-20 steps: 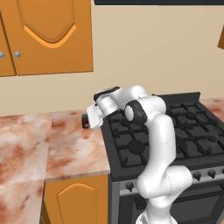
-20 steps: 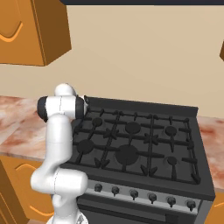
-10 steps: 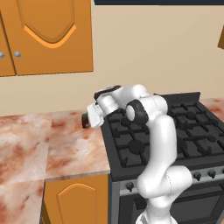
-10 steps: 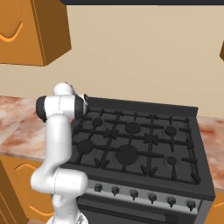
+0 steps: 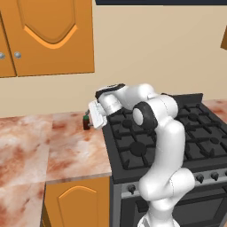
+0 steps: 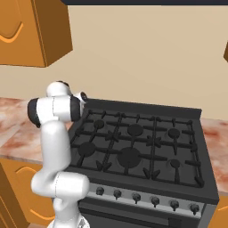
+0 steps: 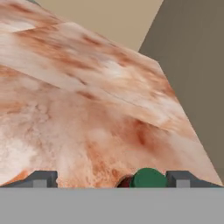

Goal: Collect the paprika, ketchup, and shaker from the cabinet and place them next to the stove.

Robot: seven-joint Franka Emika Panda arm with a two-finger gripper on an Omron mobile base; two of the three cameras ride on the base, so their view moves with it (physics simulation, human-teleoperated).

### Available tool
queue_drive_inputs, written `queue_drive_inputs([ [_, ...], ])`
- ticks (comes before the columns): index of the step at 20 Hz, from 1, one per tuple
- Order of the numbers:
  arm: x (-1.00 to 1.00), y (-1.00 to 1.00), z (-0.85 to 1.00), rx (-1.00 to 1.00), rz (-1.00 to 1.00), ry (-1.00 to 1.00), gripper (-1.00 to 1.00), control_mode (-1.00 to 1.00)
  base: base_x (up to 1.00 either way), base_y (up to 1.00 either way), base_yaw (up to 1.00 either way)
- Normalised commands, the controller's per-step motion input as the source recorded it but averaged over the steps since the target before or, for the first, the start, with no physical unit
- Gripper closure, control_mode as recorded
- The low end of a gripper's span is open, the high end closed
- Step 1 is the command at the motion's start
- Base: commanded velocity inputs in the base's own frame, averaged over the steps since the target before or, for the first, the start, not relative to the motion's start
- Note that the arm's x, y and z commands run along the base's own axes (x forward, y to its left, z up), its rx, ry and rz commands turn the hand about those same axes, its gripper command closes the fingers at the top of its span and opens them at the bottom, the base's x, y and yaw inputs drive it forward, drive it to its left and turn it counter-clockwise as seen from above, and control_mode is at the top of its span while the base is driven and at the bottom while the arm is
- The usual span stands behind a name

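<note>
Not much going on: I keep swinging my pincer point(image 7: 111, 179) a touch leftward, away from the stove point(image 5: 177, 133), and the paprika point(image 7: 146, 178) now peeks out just below my hand.

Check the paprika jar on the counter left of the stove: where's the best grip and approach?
Grip the paprika on its squat round body just under the green lid, coming from above. It stands upright on the marble counter beside the stove, so opposite sides look free. In the hand view the lid sits between the end effector fingertips, nearer one than the other, so centring first seems wise.
</note>
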Motion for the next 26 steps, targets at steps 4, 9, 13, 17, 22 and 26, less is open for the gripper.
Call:
queue_drive_inputs([
  [4, -0.45, -0.05, 0.36, -0.02, 0.0, -0.13, -1.0, -1.0, 0.0, 0.0, 0.0],
  [9, -0.43, -0.14, 0.35, 0.0, 0.0, -0.12, -1.0, -1.0, 0.0, 0.0, 0.0],
  [13, -0.45, -0.2, 0.22, 0.0, 0.0, -0.07, -1.0, -1.0, 0.0, 0.0, 0.0],
  [17, -0.48, -0.28, 0.19, 0.0, -0.01, -0.02, -1.0, -1.0, 0.0, 0.0, 0.0],
  [22, -0.44, -0.35, 0.28, 0.0, -0.07, 0.0, -1.0, -1.0, 0.0, 0.0, 0.0],
  [26, -0.4, -0.4, 0.38, 0.0, -0.1, 0.0, -1.0, -1.0, 0.0, 0.0, 0.0],
])
